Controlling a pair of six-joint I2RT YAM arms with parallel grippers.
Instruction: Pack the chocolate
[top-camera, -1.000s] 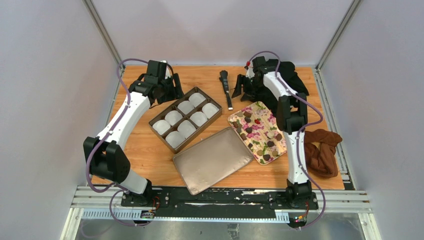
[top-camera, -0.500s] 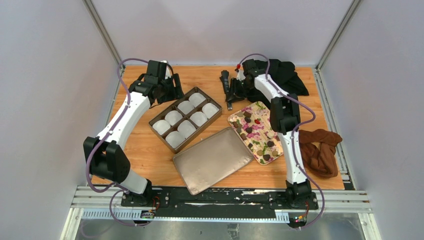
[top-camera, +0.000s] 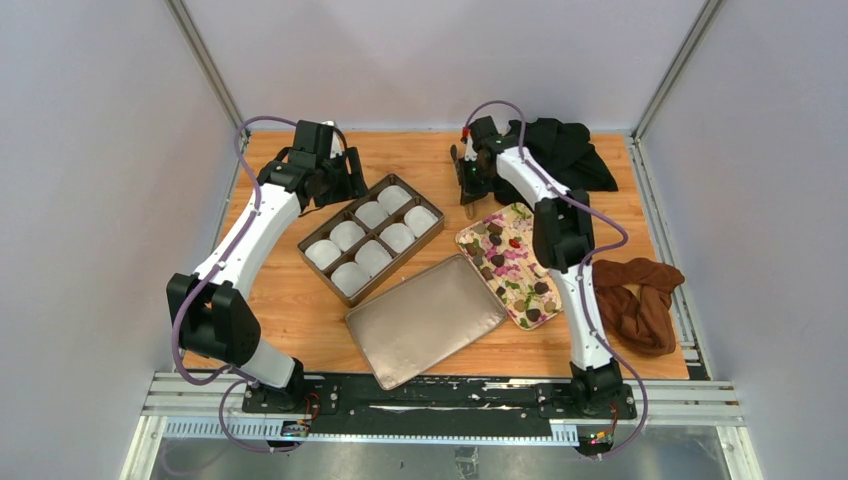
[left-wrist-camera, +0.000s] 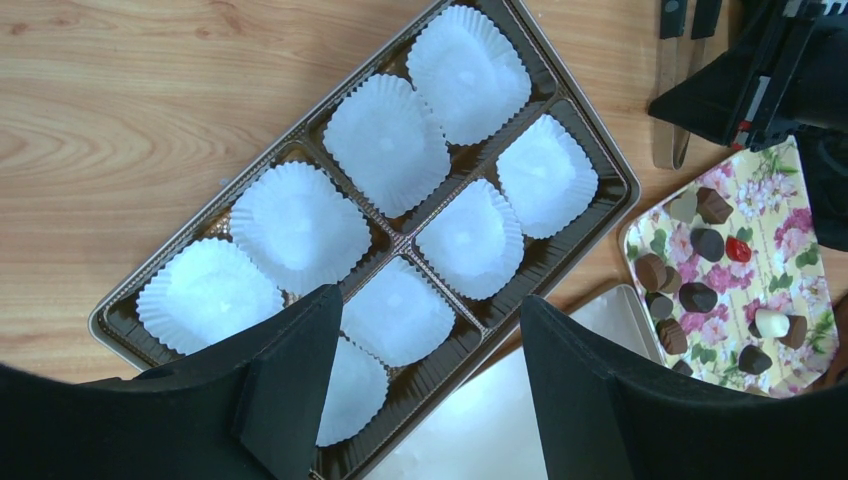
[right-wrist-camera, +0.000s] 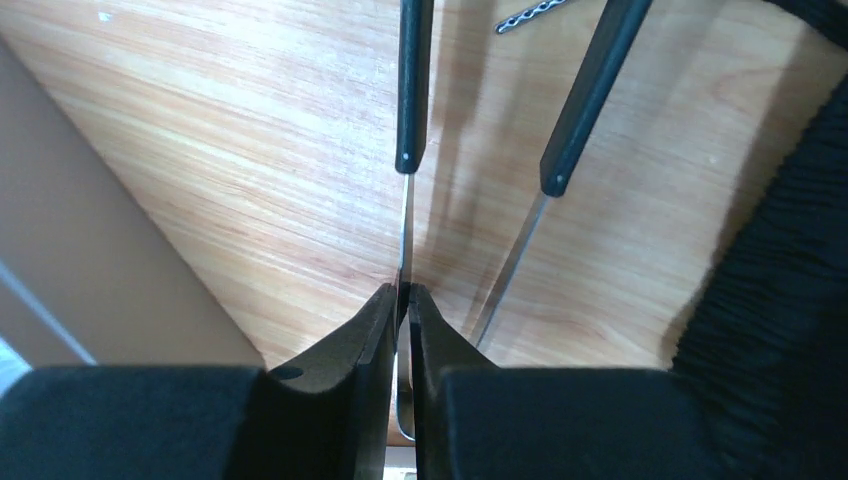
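Several small dark brown chocolate pieces (top-camera: 497, 260) (left-wrist-camera: 698, 297) lie on the flower-print tray (top-camera: 533, 236), with one red piece among them. Left of the tray stands a brown box (top-camera: 312, 262) holding white paper cups (left-wrist-camera: 388, 143). My left gripper (left-wrist-camera: 430, 300) hangs open above the box's left end, nothing between its fingers. At the back of the table, my right gripper (right-wrist-camera: 403, 290) is shut on the thin metal blade of black-tipped tongs (right-wrist-camera: 412, 80), low over the wood. In the top view the right gripper (top-camera: 466, 180) hides most of the tongs.
A flat tan lid (top-camera: 425, 320) lies in front of the box. A black cloth (top-camera: 565, 150) is heaped at the back right, close to my right gripper. A rust-brown cloth (top-camera: 640, 305) lies by the right edge.
My right arm moved only a little by the tongs, and its jaws closed on them. The left arm has not moved.
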